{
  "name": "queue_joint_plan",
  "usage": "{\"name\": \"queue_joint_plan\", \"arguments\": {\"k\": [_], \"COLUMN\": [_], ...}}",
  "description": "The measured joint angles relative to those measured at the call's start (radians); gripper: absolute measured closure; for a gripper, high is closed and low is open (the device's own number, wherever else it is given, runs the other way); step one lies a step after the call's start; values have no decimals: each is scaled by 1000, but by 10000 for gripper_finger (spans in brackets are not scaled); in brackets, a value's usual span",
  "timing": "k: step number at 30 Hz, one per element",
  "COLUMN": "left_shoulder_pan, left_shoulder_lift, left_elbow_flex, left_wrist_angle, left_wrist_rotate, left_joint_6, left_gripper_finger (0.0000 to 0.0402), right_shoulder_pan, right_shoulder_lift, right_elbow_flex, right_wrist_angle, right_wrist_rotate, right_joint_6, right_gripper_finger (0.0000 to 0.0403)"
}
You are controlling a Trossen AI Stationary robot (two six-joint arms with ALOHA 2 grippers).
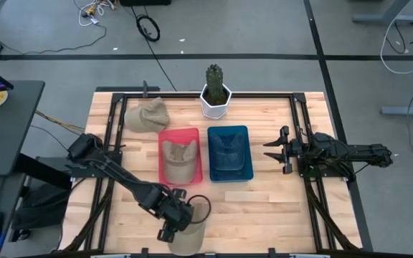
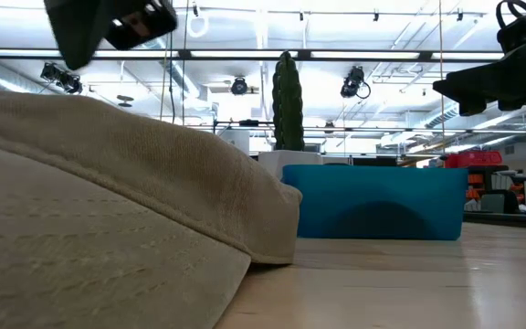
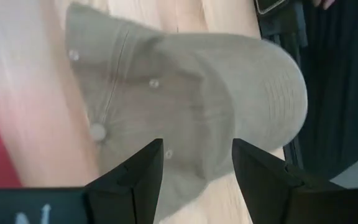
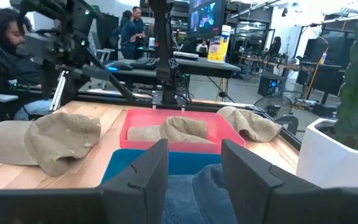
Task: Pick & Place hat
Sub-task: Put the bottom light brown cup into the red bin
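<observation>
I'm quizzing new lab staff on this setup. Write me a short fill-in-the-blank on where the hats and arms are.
1. The red bin holds a ____ hat.
2. The blue bin holds a ____ hat.
3. The left gripper hangs open over the hat at the table's ____ edge.
4. Behind the bins stands a potted ____.

Missing: tan; blue; front; cactus

Grey floor (image 1: 264, 29) around the wooden table (image 1: 264, 208), marked with dark tape lines. Loose cables (image 1: 145, 27) lie on it behind the table. Dark desk (image 1: 6, 122) at the table's left side. Open ceiling with pipes and track spotlights (image 2: 354, 82), bright overhead light. Beyond the table, desks, a monitor (image 4: 205, 17), and a seated person (image 4: 2, 46).
</observation>
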Motion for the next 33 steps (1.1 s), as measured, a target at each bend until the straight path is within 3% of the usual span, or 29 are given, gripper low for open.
{"name": "queue_joint_plan", "arguments": {"k": [9, 23, 33], "left_shoulder_pan": [-14, 15, 12], "left_shoulder_lift": [128, 153, 216], "left_elbow_flex": [116, 117, 117], "left_wrist_angle": [-20, -24, 5], "left_wrist_rotate": [82, 43, 108], "left_joint_6": [48, 52, 58], "left_gripper_finger": [207, 207, 207], "right_shoulder_pan": [0, 0, 0], "right_shoulder_lift": [0, 0, 0], "right_elbow_flex": [0, 0, 0], "right_wrist_angle": [0, 1, 2], "right_wrist_rotate": [0, 0, 0], "right_joint_6": [0, 0, 0], "right_gripper_finger": [250, 250, 250]}}
